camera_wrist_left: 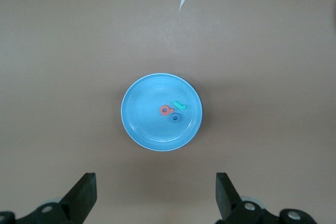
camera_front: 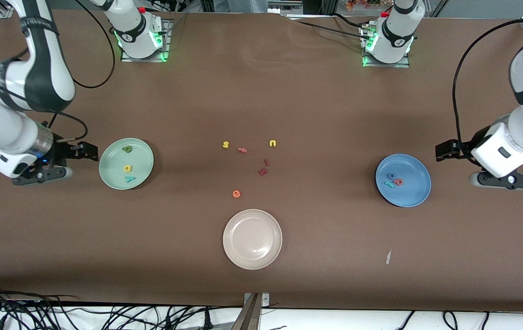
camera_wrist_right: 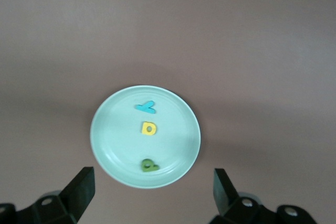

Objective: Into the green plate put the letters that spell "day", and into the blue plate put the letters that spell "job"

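Sorting looks done: olive "d" (camera_front: 127, 149), yellow "a" (camera_front: 128, 168), teal "y" (camera_front: 130, 179) in green plate (camera_front: 110, 178); teal "j" (camera_front: 388, 184), blue "o" (camera_front: 391, 176), salmon "b" (camera_front: 398, 182) in blue plate (camera_front: 415, 195). Right end effector (camera_front: 93, 151) beside green plate, released, empty. Left end effector (camera_front: 441, 151) beside blue plate, spread wide, waiting. Retract upward, clear of plate rims.

The table (camera_front: 261, 91) is seen whole from a high camera facing the two arm bases along the top edge. The green plate (camera_wrist_right: 145, 136) is looked down on by the right wrist camera, with dark fingertips (camera_wrist_right: 79, 192) at the frame's edge. The blue plate (camera_wrist_left: 161, 112) is framed likewise from above by the left wrist camera. Both plates, green (camera_front: 115, 169) and blue (camera_front: 410, 183), are shared with the front view, where they appear smaller.
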